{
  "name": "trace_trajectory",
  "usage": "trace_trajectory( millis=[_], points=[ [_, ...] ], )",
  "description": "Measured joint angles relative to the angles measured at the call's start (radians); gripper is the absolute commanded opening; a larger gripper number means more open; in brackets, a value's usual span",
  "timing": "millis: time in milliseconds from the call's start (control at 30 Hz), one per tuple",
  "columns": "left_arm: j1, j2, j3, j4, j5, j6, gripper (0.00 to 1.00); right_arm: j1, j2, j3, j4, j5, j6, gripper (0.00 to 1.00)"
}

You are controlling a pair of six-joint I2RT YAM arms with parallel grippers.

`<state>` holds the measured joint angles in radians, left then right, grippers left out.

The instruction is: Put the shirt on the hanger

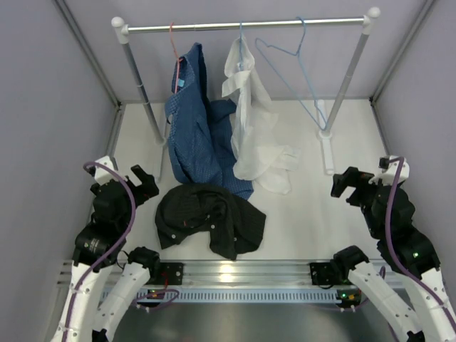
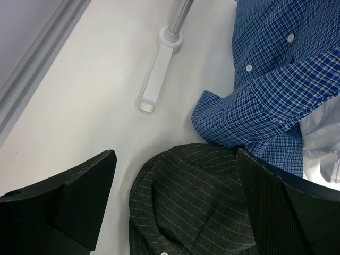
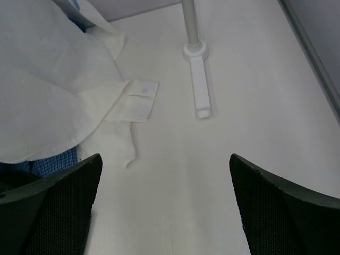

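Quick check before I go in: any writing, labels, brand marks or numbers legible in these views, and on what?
No text can be read in any of the three views.
On the black shirt: no label or print shows.
On the blue checked shirt: a small pale patch near the collar may be a tag; it is too small to read.
On the base rail: small lights only, no legible lettering.

Black shirt (image 1: 210, 217) lies crumpled; hanger (image 1: 296, 71) hangs empty.
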<state>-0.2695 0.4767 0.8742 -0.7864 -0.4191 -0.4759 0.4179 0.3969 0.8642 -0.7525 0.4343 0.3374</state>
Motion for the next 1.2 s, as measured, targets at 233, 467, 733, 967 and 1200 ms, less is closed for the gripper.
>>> trace_trajectory(
  millis=[233, 467, 733, 967, 1200],
  points=[
    [0.000, -0.009, 0.000, 0.000, -0.001, -0.021, 0.98, 0.000, -0.016, 0.000, -0.003, 0.010, 0.026, 0.99],
    [0.000, 0.027, -0.001, 0.001, 0.079, -0.111, 0.98, 0.000, -0.046, 0.000, -0.003, -0.024, 0.030, 0.99],
    [-0.068, 0.341, -0.113, 0.072, 0.238, -0.206, 0.98, 0.000, -0.028, 0.000, -0.004, -0.108, 0.031, 1.00],
    [-0.341, 0.389, -0.162, 0.130, 0.187, -0.258, 0.92, 0.000, 0.005, -0.020, -0.011, -0.156, 0.031, 0.99],
    [-0.392, 0.360, -0.254, 0.228, 0.208, -0.282, 0.47, 0.000, 0.018, -0.027, -0.018, -0.187, 0.031, 0.99]
  ],
)
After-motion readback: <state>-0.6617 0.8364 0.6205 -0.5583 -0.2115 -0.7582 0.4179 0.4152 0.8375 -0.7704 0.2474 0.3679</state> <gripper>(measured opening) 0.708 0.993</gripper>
